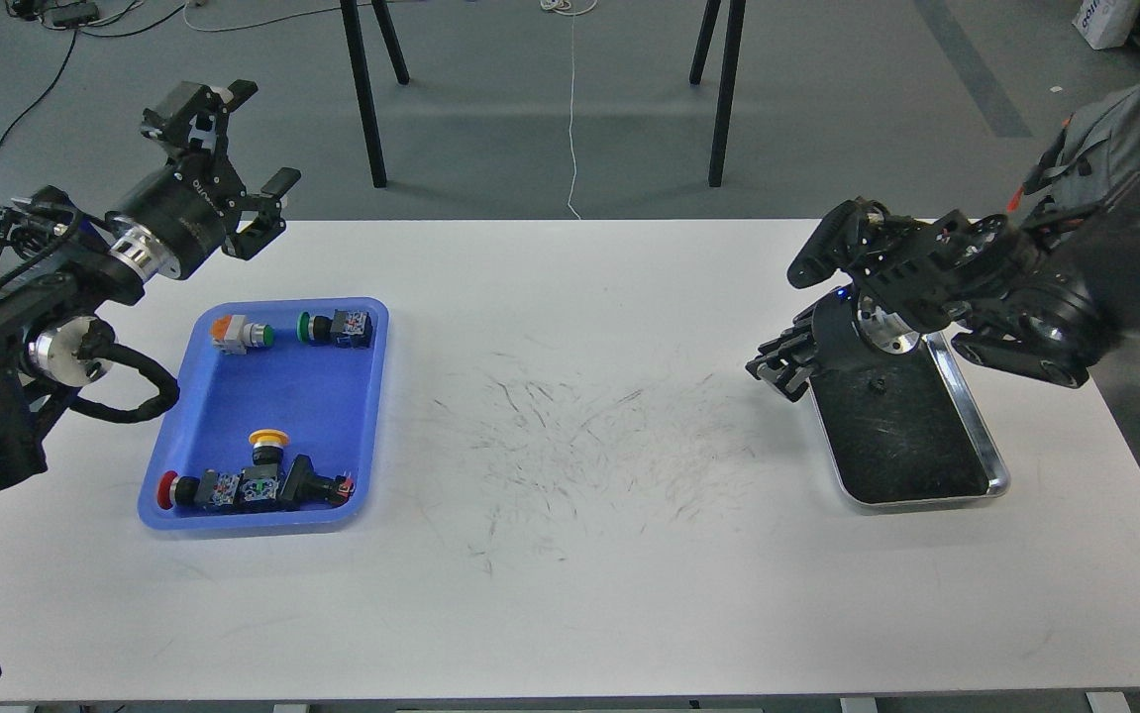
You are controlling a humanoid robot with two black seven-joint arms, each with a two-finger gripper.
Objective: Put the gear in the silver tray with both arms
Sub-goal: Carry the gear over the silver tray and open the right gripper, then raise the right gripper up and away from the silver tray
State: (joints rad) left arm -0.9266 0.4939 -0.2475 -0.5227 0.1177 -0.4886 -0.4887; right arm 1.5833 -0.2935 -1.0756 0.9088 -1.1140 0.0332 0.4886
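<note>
The gear is several push-button switches lying in a blue plastic tray at the left: an orange-and-green one, a green-and-black one, a yellow-capped one and a red-capped row. The silver tray sits at the right with its dark scratched bottom bare. My left gripper hangs open above the table's far left corner, holding nothing. My right gripper hovers by the silver tray's far left corner; it is dark and its fingers blur together.
Black chair or stand legs rise from the floor beyond the table's far edge. The white table shows scuff marks between the two trays.
</note>
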